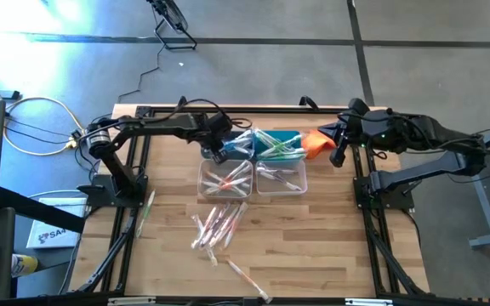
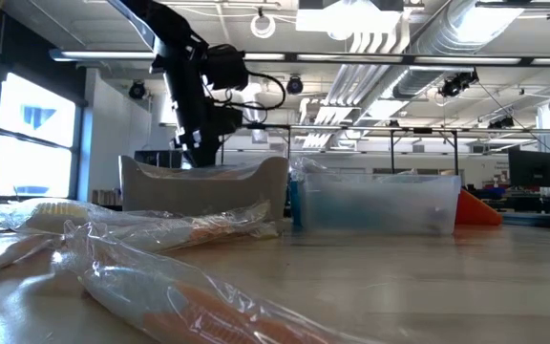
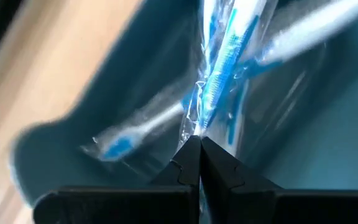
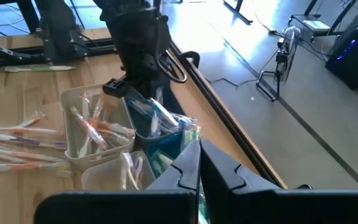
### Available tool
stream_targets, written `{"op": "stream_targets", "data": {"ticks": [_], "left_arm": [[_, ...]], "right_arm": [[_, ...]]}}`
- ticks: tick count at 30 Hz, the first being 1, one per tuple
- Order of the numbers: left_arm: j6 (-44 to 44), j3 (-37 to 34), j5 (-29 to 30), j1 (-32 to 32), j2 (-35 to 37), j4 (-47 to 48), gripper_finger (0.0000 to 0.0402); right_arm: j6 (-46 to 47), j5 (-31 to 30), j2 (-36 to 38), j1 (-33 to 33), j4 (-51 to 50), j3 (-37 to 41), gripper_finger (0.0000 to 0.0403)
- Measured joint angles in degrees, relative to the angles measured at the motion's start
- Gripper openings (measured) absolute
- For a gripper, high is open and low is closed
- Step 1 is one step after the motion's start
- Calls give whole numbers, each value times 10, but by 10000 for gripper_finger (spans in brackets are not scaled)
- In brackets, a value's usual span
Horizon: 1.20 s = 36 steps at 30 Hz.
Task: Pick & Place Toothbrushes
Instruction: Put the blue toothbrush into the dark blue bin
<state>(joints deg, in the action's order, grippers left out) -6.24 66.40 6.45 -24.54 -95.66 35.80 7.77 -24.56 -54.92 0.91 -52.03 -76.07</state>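
A: So, biggest first: the wooden tabletop (image 1: pixel 330 246) carries a block of four small bins at its far middle, toward twelve o'clock, two clear ones in front and two blue ones behind.

B: And the loose toothbrushes (image 1: pixel 215 225)?

A: Scattered in their wrappers at about six o'clock from the bins, with one green one (image 1: pixel 146 211) off at nine o'clock by the tabletop's edge. The front left clear bin (image 1: pixel 225 178) holds pink-red handles, the front right one (image 1: pixel 281 178) whitish ones, so I judge the bins sort by colour.

B: What is the left gripper (image 1: pixel 217 151) doing?

A: It hangs over the back left blue bin (image 3: pixel 55 130), jaws pinched together on the wrapper of a blue toothbrush (image 3: pixel 225 50), which runs straight out from the tips into that bin. Blue into blue fits the sorting.

B: And the right gripper (image 1: pixel 340 153)?

A: It waits at three o'clock of the bins, beside the orange cloth (image 1: pixel 316 143), jaws together on nothing, clear of the left arm's work.
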Motion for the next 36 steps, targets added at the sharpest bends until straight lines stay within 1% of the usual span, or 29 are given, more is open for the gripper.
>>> {"op": "stream_targets", "data": {"ticks": [6,13,20,23,29,31,33,36], "left_arm": [[-2,-21,-13,2,0,2,0],[-2,-21,-12,2,0,-5,0],[-2,-22,-10,2,0,-37,3],[-3,-22,-15,2,0,-45,23],[-17,-21,-17,2,0,-46,93],[-16,-21,-17,2,0,-46,110],[-16,-21,-17,2,0,-50,121],[-16,-21,-17,2,0,-57,127]], "right_arm": [[0,0,0,0,0,0,3],[-1,0,0,0,0,0,3],[-1,0,0,0,0,0,3],[-1,0,0,0,0,0,3],[-1,0,0,0,0,0,3],[-1,0,0,0,0,0,3],[-1,0,0,0,0,0,3],[-1,0,0,0,0,0,3]]}}
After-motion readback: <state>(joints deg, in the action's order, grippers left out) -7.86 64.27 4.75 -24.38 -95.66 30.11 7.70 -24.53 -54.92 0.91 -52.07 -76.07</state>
